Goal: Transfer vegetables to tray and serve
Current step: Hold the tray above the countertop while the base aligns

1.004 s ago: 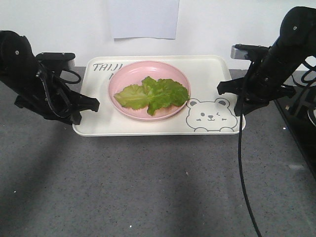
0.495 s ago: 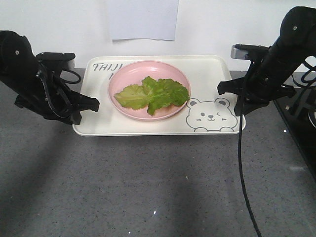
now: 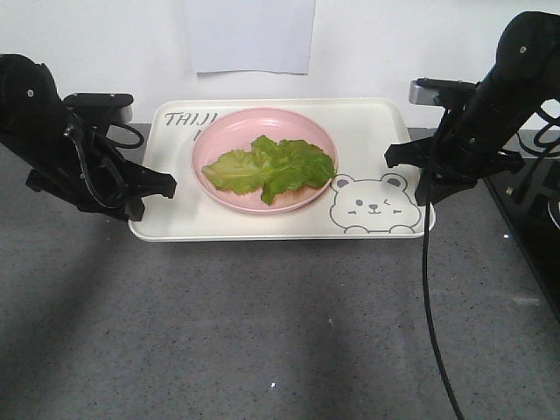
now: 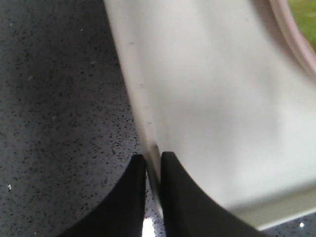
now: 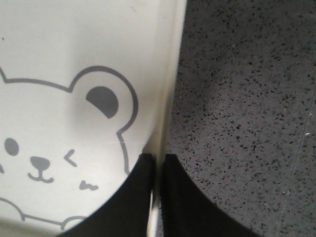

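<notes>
Our left gripper (image 4: 153,163) pinches the left rim of the large cream-white rectangular plastic tray (image 3: 175,219), one black finger on each side of the edge. Our right gripper (image 5: 158,163) clamps the tray's right rim likewise, beside the one winking bear face drawing (image 5: 49,143). We count two grippers, one tray, one round pink plate (image 3: 214,140) standing on it, and a few crinkly green lettuce leaves (image 3: 271,166) lying in that plate. The grey lettering (image 3: 185,120) reads "TAIJI", the rest hidden behind the plate.
</notes>
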### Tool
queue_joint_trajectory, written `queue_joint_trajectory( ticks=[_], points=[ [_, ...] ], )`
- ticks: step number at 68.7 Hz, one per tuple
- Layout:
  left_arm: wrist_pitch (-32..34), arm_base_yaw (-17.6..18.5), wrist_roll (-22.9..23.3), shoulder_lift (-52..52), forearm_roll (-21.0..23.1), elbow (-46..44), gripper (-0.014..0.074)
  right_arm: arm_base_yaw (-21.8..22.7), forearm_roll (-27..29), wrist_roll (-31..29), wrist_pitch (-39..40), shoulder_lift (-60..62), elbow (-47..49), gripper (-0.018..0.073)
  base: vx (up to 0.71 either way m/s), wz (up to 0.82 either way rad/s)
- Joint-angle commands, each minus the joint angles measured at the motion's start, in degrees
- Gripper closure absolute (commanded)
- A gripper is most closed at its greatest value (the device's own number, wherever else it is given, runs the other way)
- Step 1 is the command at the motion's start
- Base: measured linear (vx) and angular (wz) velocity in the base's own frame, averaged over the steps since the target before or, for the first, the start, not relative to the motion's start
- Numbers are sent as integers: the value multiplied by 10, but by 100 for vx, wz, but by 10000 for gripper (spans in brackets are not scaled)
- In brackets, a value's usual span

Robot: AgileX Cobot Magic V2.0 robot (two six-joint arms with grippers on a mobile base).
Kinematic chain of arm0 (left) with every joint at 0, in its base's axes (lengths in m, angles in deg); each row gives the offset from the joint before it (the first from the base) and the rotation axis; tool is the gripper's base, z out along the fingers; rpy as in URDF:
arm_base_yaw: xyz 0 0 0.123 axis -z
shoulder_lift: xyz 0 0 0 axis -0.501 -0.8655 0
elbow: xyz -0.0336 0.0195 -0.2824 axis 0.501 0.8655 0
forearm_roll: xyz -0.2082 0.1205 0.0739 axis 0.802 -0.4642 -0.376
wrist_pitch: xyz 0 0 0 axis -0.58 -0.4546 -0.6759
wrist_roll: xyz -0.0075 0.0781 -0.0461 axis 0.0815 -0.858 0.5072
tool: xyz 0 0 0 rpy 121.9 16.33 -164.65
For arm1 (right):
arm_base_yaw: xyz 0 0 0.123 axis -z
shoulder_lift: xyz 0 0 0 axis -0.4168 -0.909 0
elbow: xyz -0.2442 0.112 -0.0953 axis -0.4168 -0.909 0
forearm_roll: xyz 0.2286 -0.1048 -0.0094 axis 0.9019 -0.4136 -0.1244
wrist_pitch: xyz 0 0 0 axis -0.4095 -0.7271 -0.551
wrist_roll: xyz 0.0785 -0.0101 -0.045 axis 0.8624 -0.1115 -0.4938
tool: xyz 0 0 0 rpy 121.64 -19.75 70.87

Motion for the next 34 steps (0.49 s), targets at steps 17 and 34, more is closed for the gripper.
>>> queue_joint_trajectory(
  ticks=[17,34],
  points=[
    [52,15,-17,32,75,-20,603,-10,77,-13,-14,36,15,564,2,0],
    [52,15,-17,32,75,-20,603,-10,77,-13,-14,36,15,564,1,0]
  ],
)
